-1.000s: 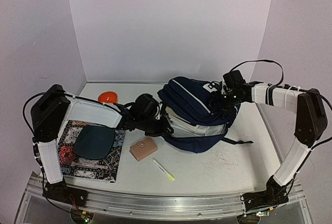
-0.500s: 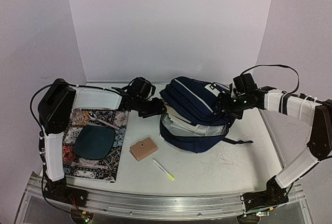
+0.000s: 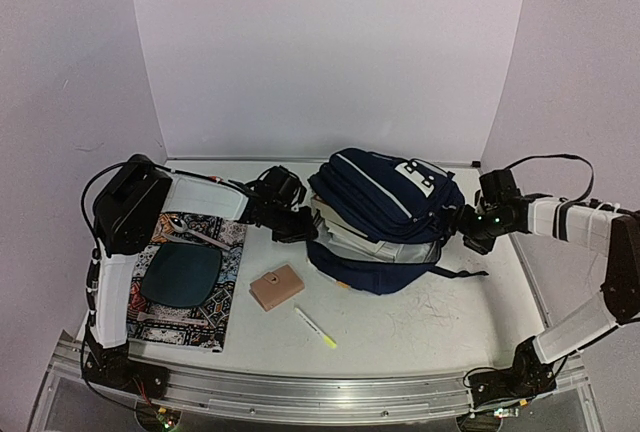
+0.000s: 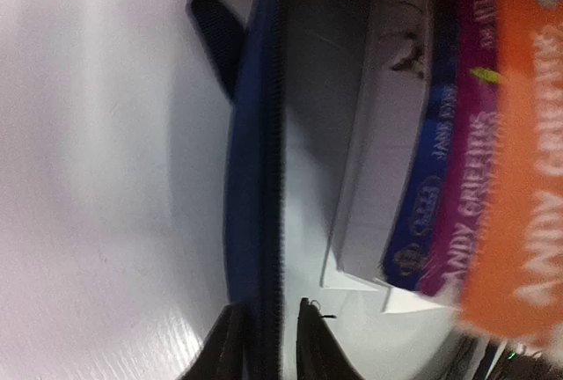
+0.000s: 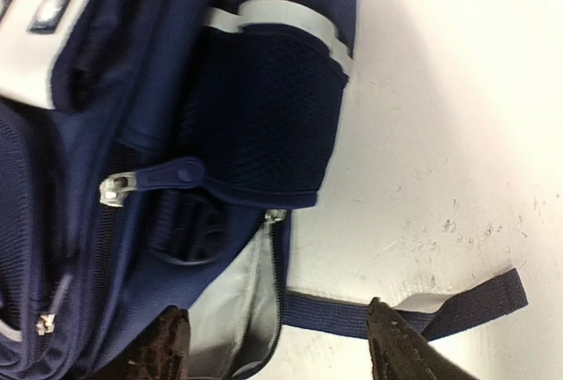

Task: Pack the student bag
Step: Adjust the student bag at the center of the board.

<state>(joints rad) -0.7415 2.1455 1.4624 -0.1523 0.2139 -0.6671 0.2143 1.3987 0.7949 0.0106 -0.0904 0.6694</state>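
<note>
Top external, bench: white, and everything I am working with sits on it.
Backpack: navy with thin grey stripes. It lies on its side at the middle of the bench, toward the back. Its open mouth faces my left arm, and one dark strap trails out on the right.
Left arm: reaches across the back left of the bench to the mouth of the backpack.
Left jaws: on the left wrist view the two dark fingers sit close together, with the backpack's blue zipper edge pinched between them.
Right arm: comes in from the right, its tip just beside the backpack's right side. I cannot tell whether it touches.
Right jaws: spread wide on the right wrist view. They stand apart over the grey lining and the strap, gripping nothing.
Patterned placemat: flat at the front left, apart from the backpack.
Teal plate: a dark oval lying on the patterned placemat.
Books: a stack inside the backpack, the white one nearest the zipper edge, then blue, magenta and orange.
Wallet: tan, between the patterned placemat and the backpack, touching neither.
Spoon: on the far end of the patterned placemat, near my left arm.
Pen: yellow-green, just in front of the wallet.
</note>
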